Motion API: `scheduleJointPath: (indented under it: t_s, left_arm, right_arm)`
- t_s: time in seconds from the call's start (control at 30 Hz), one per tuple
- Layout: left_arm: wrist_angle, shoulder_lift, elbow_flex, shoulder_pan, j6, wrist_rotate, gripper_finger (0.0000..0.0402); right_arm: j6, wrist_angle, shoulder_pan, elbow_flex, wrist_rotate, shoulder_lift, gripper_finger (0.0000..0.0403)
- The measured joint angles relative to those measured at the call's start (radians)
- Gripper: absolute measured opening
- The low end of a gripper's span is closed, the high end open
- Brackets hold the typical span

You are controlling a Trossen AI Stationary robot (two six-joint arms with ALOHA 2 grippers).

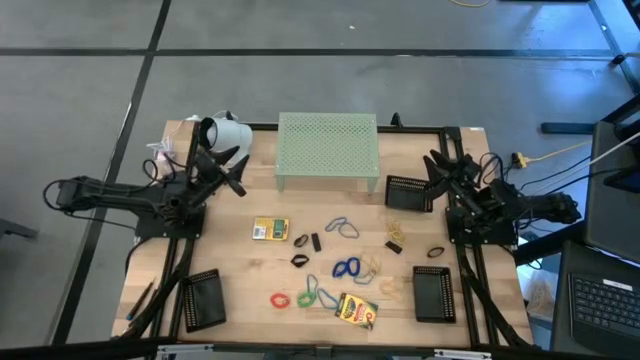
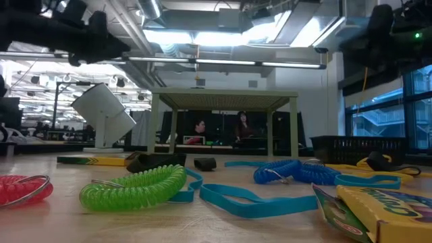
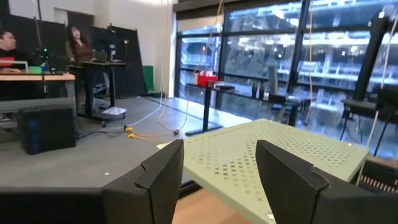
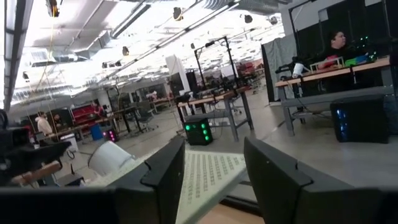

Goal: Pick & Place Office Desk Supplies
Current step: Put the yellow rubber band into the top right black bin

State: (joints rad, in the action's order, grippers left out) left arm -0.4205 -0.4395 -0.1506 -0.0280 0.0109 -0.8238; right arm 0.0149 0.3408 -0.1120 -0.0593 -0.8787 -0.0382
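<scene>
The wooden counter (image 1: 240, 290) carries everything. At its far edge stands the pale green stand (image 1: 328, 150), with a white lamp (image 1: 222, 131) at its left. 3 black mesh trays sit near the arms: far right (image 1: 409, 192), near right (image 1: 433, 293), near left (image 1: 203, 299).

The left hand (image 1: 232, 172) hovers over the far left of the counter beside the lamp, pointing toward the stand. Its fingers (image 3: 163, 180) are part open with nothing between them. The right hand (image 1: 437, 170) hovers at the far right by the far right tray, aimed at the stand, its fingers (image 4: 166, 171) also part open and bare.

The supplies lie in the middle and near part of the counter. 1 crayon box (image 1: 270, 229) lies flat left of centre, its long axis running left to right. The 2nd crayon box (image 1: 356, 311) lies near the front edge, its long axis tilted, running from near right to far left. Blue loops (image 1: 346, 268) lie between them, another blue band (image 1: 341, 227) farther back. A green coil (image 1: 307, 297) and a red coil (image 1: 280, 299) lie side by side left of the 2nd box. Tan bands (image 1: 372, 266) lie right of the blue loops. Small black clips (image 1: 301, 241) lie right of the 1st box; 1 upright-lying clip (image 1: 315, 242) has its long axis front to back. Another black loop (image 1: 435, 252) lies near the right arm.
</scene>
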Motion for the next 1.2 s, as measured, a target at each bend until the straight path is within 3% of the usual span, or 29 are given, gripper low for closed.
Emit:
scheduleJointPath:
  t_s: [0.23,0.53,0.7,0.83,1.03,1.2]
  left_arm:
    - [0.036,-0.179,-0.089,0.000,-0.070,0.031,0.0198]
    - [0.027,-0.305,-0.101,0.000,-0.217,0.090,0.0198]
    - [0.021,-0.328,-0.101,0.000,-0.237,0.090,0.0198]
    - [0.019,-0.329,-0.101,0.000,-0.237,0.090,0.0198]
    - [0.019,-0.329,-0.101,0.000,-0.236,0.090,0.0198]
    - [0.019,-0.329,-0.101,0.000,-0.234,0.090,0.0198]
  right_arm:
    - [0.004,-0.112,0.000,-0.134,0.032,-0.113,0.0168]
    - [0.166,-0.501,0.000,-0.386,0.074,-0.406,0.0168]
    - [0.327,-0.775,0.000,-0.554,0.207,-0.592,0.0168]
    - [0.395,-0.968,0.000,-0.649,0.448,-0.712,0.0168]
    - [0.482,-1.004,-0.007,-0.660,0.792,-0.840,0.0168]
    - [0.529,-1.036,-0.007,-0.660,0.857,-0.921,0.0168]
